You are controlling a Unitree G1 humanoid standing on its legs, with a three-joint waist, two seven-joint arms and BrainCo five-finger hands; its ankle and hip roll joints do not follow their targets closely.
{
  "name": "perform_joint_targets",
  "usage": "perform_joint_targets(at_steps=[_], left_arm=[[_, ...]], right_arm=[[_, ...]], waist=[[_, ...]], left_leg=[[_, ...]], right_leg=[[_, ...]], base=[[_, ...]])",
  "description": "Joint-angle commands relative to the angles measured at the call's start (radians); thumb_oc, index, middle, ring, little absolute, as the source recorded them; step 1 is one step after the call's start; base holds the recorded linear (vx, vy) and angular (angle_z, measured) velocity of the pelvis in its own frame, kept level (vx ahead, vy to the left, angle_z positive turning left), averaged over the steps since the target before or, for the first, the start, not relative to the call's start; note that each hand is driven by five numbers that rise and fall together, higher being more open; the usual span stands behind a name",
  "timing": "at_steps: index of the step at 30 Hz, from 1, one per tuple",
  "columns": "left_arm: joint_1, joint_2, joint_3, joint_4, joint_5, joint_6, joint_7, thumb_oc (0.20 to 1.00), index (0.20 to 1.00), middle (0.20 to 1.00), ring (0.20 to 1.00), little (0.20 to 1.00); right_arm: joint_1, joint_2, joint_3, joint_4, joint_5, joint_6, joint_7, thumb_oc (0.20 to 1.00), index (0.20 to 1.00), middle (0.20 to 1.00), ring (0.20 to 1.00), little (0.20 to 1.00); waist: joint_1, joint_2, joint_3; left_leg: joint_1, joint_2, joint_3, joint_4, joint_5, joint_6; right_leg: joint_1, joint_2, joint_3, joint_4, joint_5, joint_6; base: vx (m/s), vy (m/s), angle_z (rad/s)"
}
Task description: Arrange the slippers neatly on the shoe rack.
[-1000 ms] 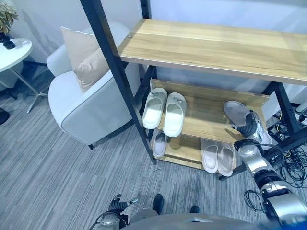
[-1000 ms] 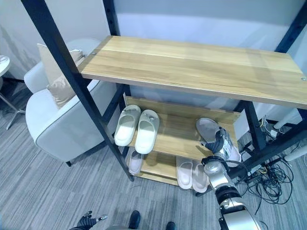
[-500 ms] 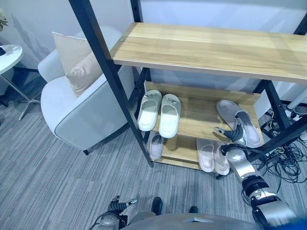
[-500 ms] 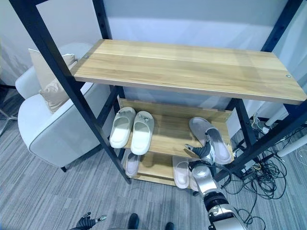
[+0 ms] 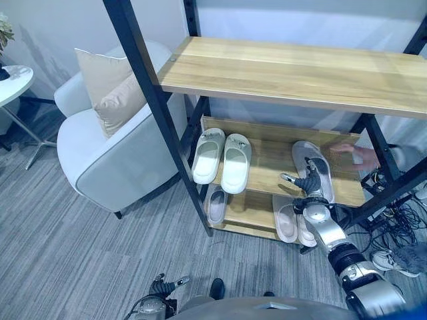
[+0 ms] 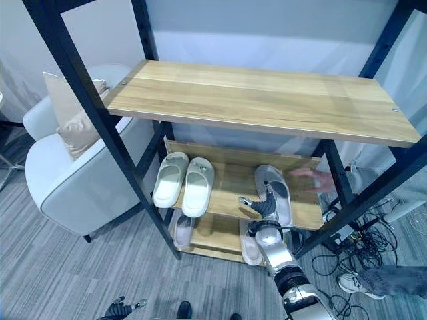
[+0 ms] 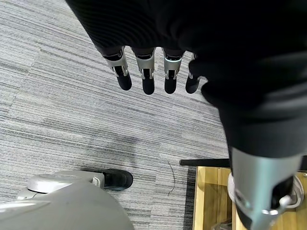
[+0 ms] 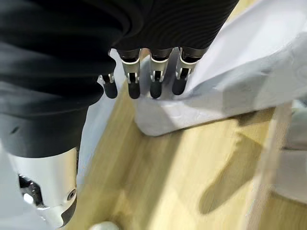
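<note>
A grey slipper (image 5: 311, 160) lies on the right part of the rack's middle shelf (image 5: 273, 167), toe toward the back. My right hand (image 5: 308, 185) is open at the slipper's near end. In the right wrist view its straight fingers (image 8: 153, 76) reach the edge of the slipper (image 8: 225, 81). A pale pair of slippers (image 5: 223, 157) lies side by side on the left of the same shelf. On the lower shelf are a pinkish pair (image 5: 290, 223) and a single grey slipper (image 5: 217, 203). My left hand (image 7: 144, 76) hangs open low above the carpet (image 7: 57, 96).
A person's hand (image 5: 350, 152) reaches in, blurred, at the right end of the middle shelf, and the person's shoe (image 5: 383, 259) is on the floor at the right. A white armchair (image 5: 113, 160) with a cushion (image 5: 110, 90) stands left of the rack. Black rack posts (image 5: 160, 113) frame the shelves.
My right hand has let go of the grey slipper and moved left along the shelf. The slipper now lies nearer the pale pair. A person's hand has come in at the right. The camera shifted.
</note>
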Motion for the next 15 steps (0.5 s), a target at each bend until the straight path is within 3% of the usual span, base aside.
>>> perform_joint_targets(at_steps=[1, 7, 11, 15], left_arm=[[-0.080, -0.047, -0.002, 0.097, 0.023, -0.010, 0.008, 1.000, 1.000, 1.000, 1.000, 1.000], [-0.074, -0.044, 0.009, 0.100, 0.049, -0.012, 0.005, 1.000, 1.000, 1.000, 1.000, 1.000], [-0.064, -0.036, 0.025, 0.098, 0.089, -0.017, 0.004, 1.000, 1.000, 1.000, 1.000, 1.000], [-0.063, -0.023, 0.035, 0.097, 0.109, -0.022, 0.000, 1.000, 1.000, 1.000, 1.000, 1.000]], right_arm=[[-0.025, -0.040, -0.039, -0.107, -0.001, -0.095, 0.000, 1.000, 1.000, 1.000, 1.000, 1.000], [0.009, -0.077, -0.125, -0.161, -0.024, -0.120, -0.046, 1.000, 1.000, 1.000, 1.000, 1.000], [0.039, -0.145, -0.190, -0.217, -0.150, -0.127, -0.109, 1.000, 1.000, 1.000, 1.000, 1.000], [0.037, -0.242, -0.216, -0.189, -0.253, -0.089, -0.136, 1.000, 1.000, 1.000, 1.000, 1.000]], waist=[[0.021, -0.021, 0.020], [0.013, -0.016, 0.020], [0.009, -0.011, 0.018], [0.007, -0.011, 0.021]], left_leg=[[0.056, 0.000, -0.009, 0.011, -0.138, -0.022], [0.058, 0.001, -0.005, 0.011, -0.139, -0.020], [0.060, 0.001, -0.004, 0.011, -0.143, -0.019], [0.059, 0.001, -0.006, 0.011, -0.143, -0.020]], right_leg=[[0.023, -0.059, -0.011, 0.010, -0.021, 0.063], [0.020, -0.058, -0.008, 0.011, -0.022, 0.063], [0.022, -0.058, -0.006, 0.010, -0.025, 0.065], [0.022, -0.058, -0.005, 0.011, -0.026, 0.066]], base=[[0.00, 0.000, 0.00], [0.00, 0.000, 0.00], [0.00, -0.002, -0.01], [0.00, 0.000, 0.00]])
